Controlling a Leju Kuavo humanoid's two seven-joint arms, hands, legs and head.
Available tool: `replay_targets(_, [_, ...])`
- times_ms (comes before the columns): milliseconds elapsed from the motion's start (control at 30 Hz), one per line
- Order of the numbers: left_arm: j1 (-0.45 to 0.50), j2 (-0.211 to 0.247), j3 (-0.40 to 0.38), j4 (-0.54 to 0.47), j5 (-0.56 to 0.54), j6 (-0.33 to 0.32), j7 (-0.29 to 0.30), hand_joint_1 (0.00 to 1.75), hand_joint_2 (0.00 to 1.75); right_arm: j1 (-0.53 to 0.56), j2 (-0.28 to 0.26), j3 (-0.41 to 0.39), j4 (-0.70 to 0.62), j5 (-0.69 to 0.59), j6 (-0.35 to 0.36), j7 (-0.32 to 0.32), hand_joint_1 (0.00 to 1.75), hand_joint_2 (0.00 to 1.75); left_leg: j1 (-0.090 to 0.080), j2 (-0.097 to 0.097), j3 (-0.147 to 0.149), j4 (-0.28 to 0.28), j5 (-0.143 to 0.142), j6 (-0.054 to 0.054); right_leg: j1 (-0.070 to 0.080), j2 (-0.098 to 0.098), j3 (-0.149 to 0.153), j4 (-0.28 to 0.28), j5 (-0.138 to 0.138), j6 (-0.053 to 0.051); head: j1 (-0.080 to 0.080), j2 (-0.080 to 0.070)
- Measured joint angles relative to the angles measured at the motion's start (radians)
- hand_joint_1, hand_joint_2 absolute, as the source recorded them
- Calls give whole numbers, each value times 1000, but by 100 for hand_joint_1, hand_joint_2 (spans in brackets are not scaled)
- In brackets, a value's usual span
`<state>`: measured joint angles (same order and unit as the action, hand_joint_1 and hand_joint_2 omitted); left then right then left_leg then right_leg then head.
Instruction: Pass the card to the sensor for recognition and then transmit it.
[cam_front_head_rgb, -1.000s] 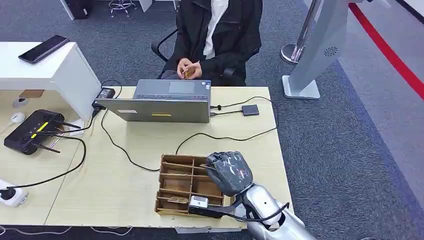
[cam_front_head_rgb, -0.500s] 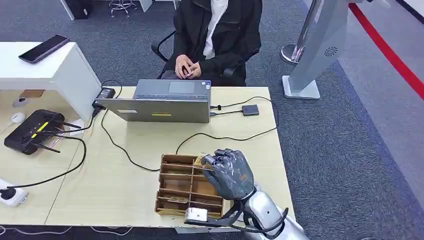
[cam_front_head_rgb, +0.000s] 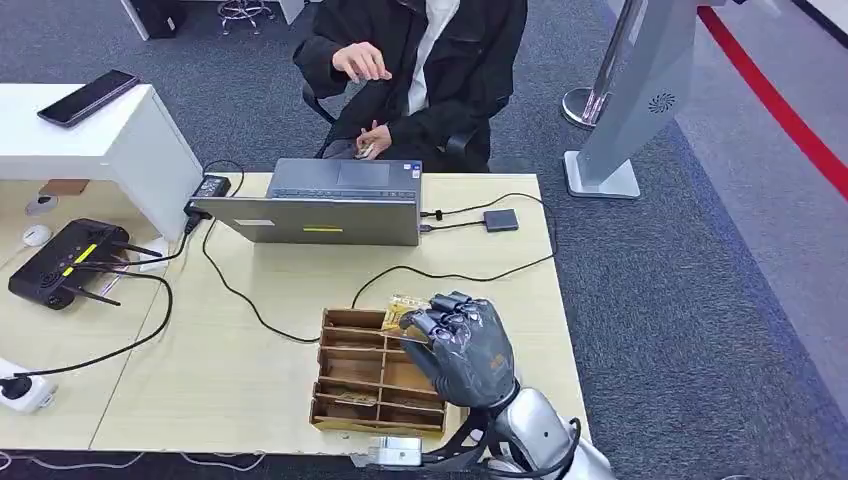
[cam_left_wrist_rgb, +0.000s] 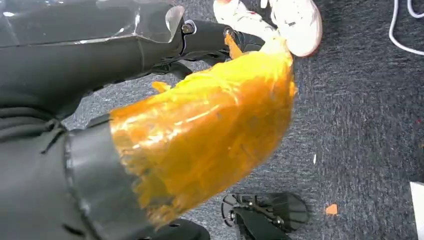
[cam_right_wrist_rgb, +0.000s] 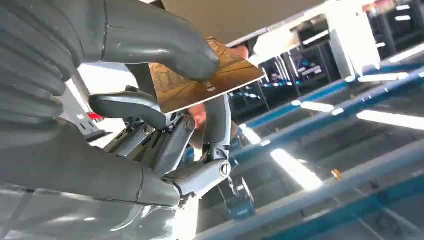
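One thin golden-brown card (cam_front_head_rgb: 405, 303) is sitting pinched in the right hand (cam_front_head_rgb: 462, 345) above the wooden divided tray (cam_front_head_rgb: 345, 372) near the desk's front edge, sensor pass and handover both pending.

Table (cam_front_head_rgb: 250, 370) — divided tray (cam_front_head_rgb: 365, 375) at the near edge; right hand (cam_front_head_rgb: 462, 345) over the tray's right side, pinching a card (cam_front_head_rgb: 405, 305) above its far right corner. Laptop (cam_front_head_rgb: 330, 205) at the far edge, a seated person (cam_front_head_rgb: 420, 70) behind it. Small box (cam_front_head_rgb: 501, 220) right of the laptop — router (cam_front_head_rgb: 65, 262) far left.
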<state>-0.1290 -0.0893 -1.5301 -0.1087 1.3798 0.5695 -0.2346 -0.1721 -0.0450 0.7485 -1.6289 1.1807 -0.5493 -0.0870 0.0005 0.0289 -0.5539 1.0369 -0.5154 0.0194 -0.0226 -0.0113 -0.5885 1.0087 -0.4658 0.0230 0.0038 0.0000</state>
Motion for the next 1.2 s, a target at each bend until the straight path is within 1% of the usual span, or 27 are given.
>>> replay_targets(233, [0,-1,0,0,0,0,2,0,0,-1,1,0,-10,-2,-9,-7,175,175,0,0,0,0,0,0,0,0,0,0,0,0,0,0])
replay_targets(300, [-1,-1,0,0,-2,0,3,0,0,-7,11,-3,-19,-6,-27,-12,175,175,0,0,0,0,0,0,0,0,0,0,0,0,0,0])
replay_targets(400, [-2,-1,0,0,-5,0,5,0,0,-17,17,-9,-19,-7,-33,-13,175,175,0,0,0,0,0,0,0,0,0,0,0,0,0,0])
replay_targets(733, [-11,-1,-1,0,-27,-2,18,0,0,-72,42,-32,-2,-8,-31,-14,175,175,0,0,0,0,0,0,0,0,0,0,0,0,0,0])
replay_targets(933, [-20,-2,-2,0,-61,-6,29,0,0,-117,65,-44,44,-8,-22,-4,175,175,0,0,0,0,0,0,0,0,0,0,0,0,0,0])
replay_targets(1200, [-33,-4,-13,0,-98,-15,45,0,0,-175,100,-52,124,0,32,17,175,175,0,0,0,0,0,0,0,0,0,0,0,0,0,0])
